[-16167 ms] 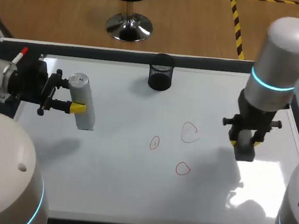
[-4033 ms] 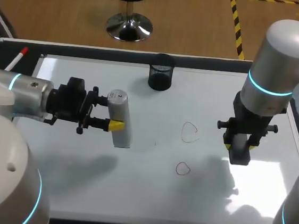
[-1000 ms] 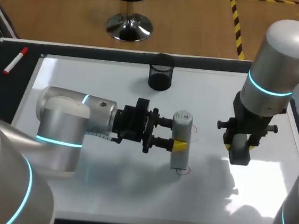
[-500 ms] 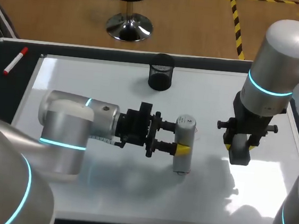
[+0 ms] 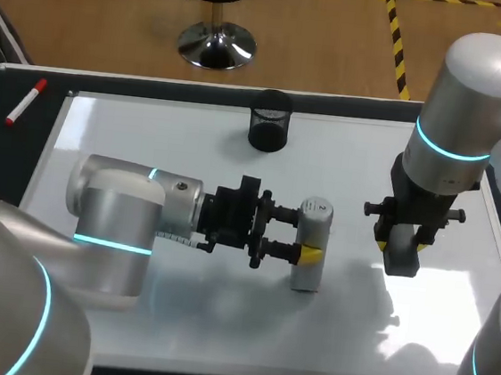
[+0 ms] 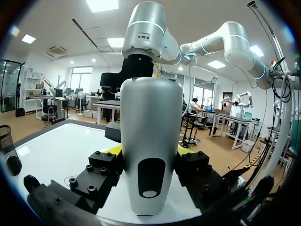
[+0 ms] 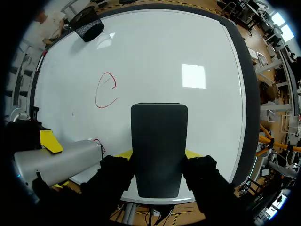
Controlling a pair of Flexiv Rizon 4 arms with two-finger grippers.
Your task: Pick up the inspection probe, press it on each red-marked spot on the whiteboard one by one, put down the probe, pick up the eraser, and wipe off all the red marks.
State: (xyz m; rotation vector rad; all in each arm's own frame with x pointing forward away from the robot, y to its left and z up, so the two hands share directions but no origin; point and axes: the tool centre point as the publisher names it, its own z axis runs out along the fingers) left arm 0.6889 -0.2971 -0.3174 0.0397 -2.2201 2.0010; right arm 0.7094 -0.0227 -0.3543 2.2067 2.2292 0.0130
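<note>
Black mesh cup [image 5: 270, 121] upright near table [image 5: 153, 90] far edge, middle. Red-capped marker [image 5: 25, 102] lying at far-left corner, well apart.

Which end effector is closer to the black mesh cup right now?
Left. The left end effector, gripping the grey cylinder, is in front of the mesh cup, slightly to its right; the right end effector, gripping the black block, is farther off to its right.

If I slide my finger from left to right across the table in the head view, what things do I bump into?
White marker pen with a red cap → black mesh cup → silver cylindrical probe → black block eraser.
</note>
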